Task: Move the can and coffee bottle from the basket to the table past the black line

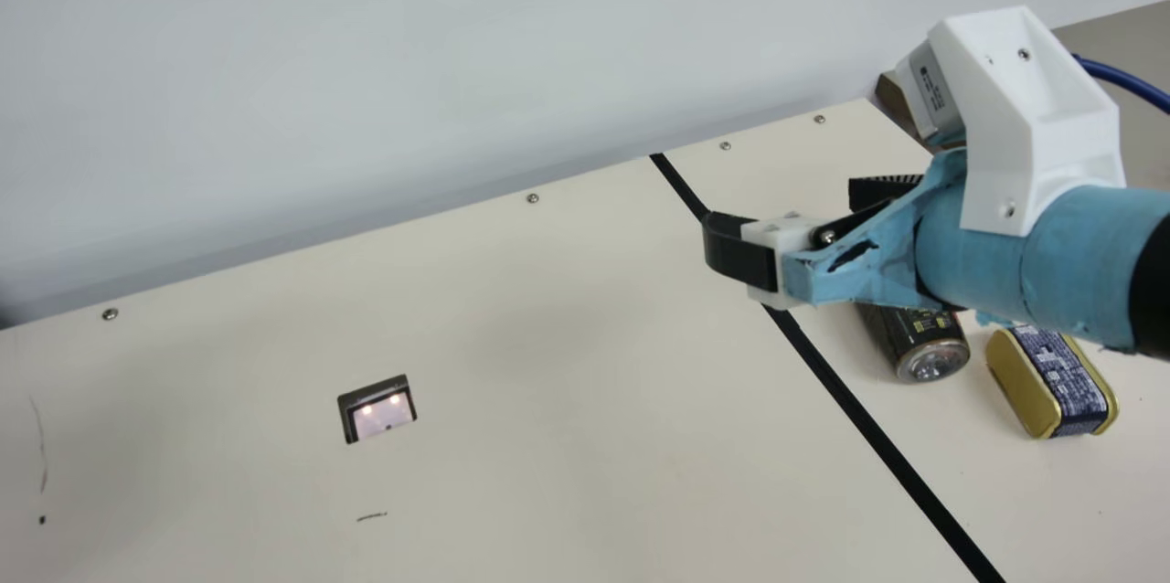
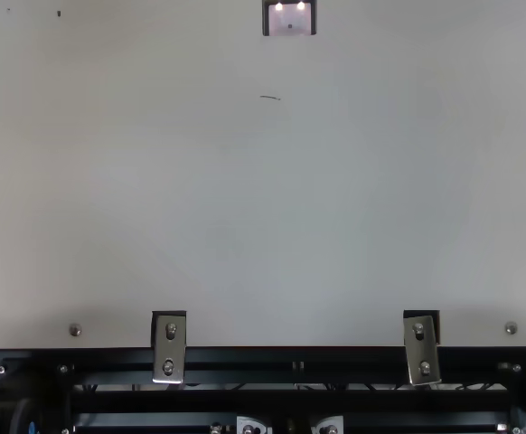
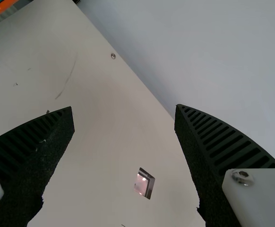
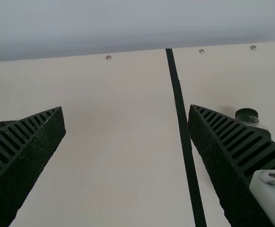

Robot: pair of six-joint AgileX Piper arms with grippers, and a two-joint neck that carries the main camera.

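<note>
In the main view my right gripper (image 1: 804,219) hangs over the black line (image 1: 877,437), open and holding nothing. Below it, the dark coffee bottle (image 1: 925,341) lies on the table right of the line, partly hidden by the arm. Beside the bottle, the gold and blue can (image 1: 1051,382) rests on that same side. The right wrist view has the open right gripper (image 4: 126,116), the black line (image 4: 182,123) and the capped bottle (image 4: 252,120), partly behind a finger. My left gripper (image 3: 124,118) is open in the left wrist view, with nothing between its fingers.
A teal and orange object (image 3: 5,6) sits at a corner of the left wrist view. The table (image 1: 548,400) has a small framed cutout (image 1: 377,409) and meets a pale wall (image 1: 366,62). Metal brackets (image 2: 169,348) line its near edge in the top view.
</note>
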